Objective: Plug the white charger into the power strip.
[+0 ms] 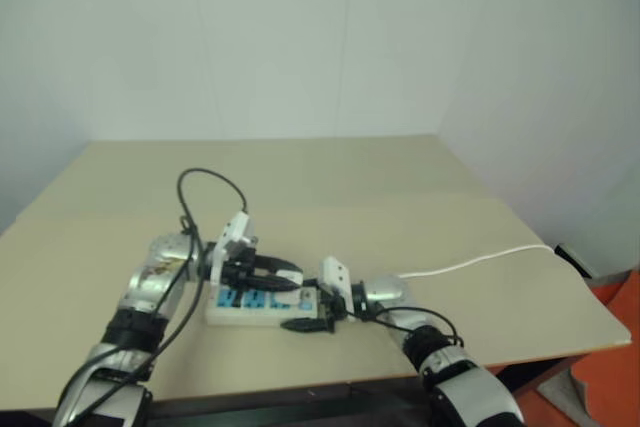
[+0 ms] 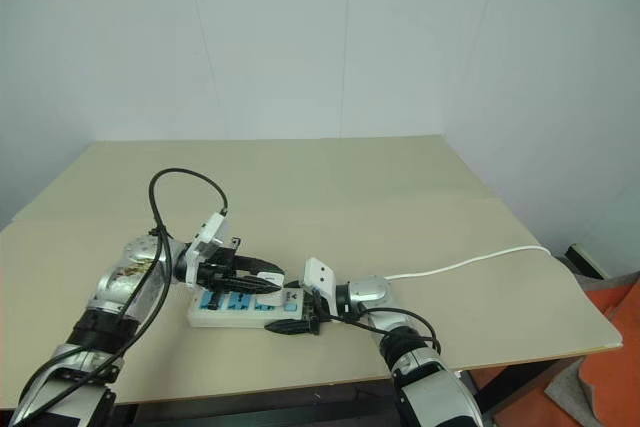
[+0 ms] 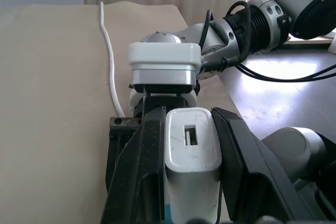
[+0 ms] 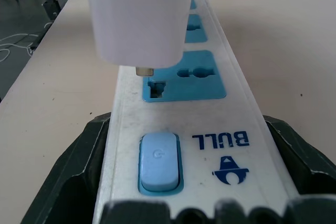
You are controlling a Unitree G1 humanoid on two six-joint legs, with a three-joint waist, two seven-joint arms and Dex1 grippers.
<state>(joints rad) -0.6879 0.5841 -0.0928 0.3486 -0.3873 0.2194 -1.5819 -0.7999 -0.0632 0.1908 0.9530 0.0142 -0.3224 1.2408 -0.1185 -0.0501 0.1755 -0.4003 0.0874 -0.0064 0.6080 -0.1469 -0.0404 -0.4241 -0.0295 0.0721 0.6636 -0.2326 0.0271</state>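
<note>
The white charger [image 3: 191,156] is clamped between the two black fingers of my left gripper [image 1: 285,275], which is shut on it. It hangs just over the power strip [image 1: 240,314], above the blue socket nearest the switch. In the right wrist view the charger [image 4: 139,14] has a metal prong a little above that socket's slot [image 4: 156,88], not inserted. My right gripper [image 1: 310,307] is shut on the strip's switch end, one black finger [image 4: 79,171] on each long side. The blue switch [image 4: 157,161] sits between them.
The strip's thin white cable [image 1: 470,263] runs right across the beige table [image 1: 400,187] to its right edge. A black cable loop [image 1: 205,182] rises from my left arm. An orange object [image 1: 615,312] lies beyond the table's right corner.
</note>
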